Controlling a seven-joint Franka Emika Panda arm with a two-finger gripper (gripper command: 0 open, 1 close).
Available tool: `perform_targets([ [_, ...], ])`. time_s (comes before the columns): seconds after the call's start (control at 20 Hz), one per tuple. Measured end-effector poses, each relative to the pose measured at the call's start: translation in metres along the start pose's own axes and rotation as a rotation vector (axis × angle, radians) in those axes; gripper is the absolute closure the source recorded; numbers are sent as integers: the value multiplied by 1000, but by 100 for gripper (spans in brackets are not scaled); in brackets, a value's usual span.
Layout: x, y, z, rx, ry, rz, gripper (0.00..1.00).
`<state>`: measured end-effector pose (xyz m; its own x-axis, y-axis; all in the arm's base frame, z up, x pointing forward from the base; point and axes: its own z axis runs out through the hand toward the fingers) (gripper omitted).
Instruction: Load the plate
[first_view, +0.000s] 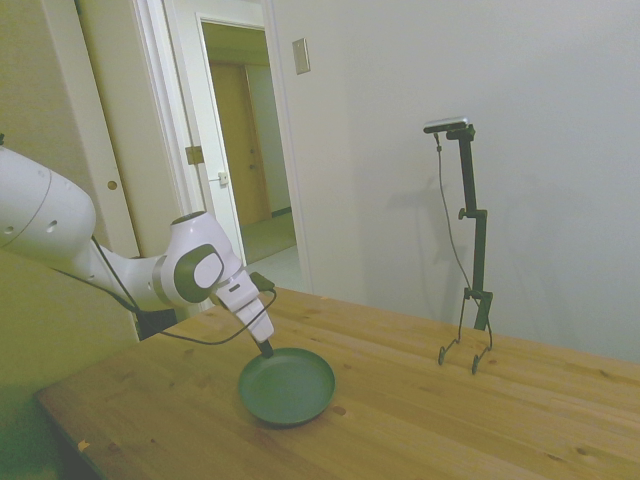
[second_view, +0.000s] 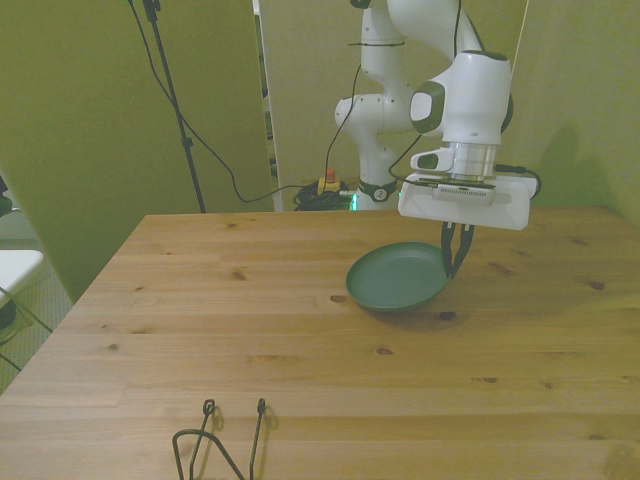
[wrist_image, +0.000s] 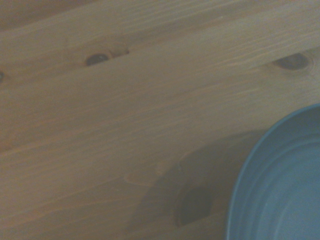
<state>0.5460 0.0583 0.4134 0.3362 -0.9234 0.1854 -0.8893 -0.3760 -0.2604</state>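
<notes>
The round dark green plate (second_view: 395, 278) is at the middle of the wooden table (second_view: 250, 330), and its rim on the front view's right looks slightly raised, with a shadow beneath it. My gripper (second_view: 456, 262) points down over that rim, its dark fingers (first_view: 266, 349) close together and pinching the edge. From the side, the plate (first_view: 288, 386) lies just below the fingertips. In the wrist view, a curved part of the plate (wrist_image: 280, 185) shows over bare wood, with a dark shadow beside it.
The table's near edge (first_view: 60, 415) is well away from the plate in the side view. Cables and a thin black pole (second_view: 175, 100) stand behind the table at the front view's left. A white object (second_view: 15, 270) sits off the table's left side.
</notes>
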Motion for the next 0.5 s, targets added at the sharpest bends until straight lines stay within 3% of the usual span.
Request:
perform_targets([
  [0.5, 15, -42, -60, 55, -43, 52, 100],
])
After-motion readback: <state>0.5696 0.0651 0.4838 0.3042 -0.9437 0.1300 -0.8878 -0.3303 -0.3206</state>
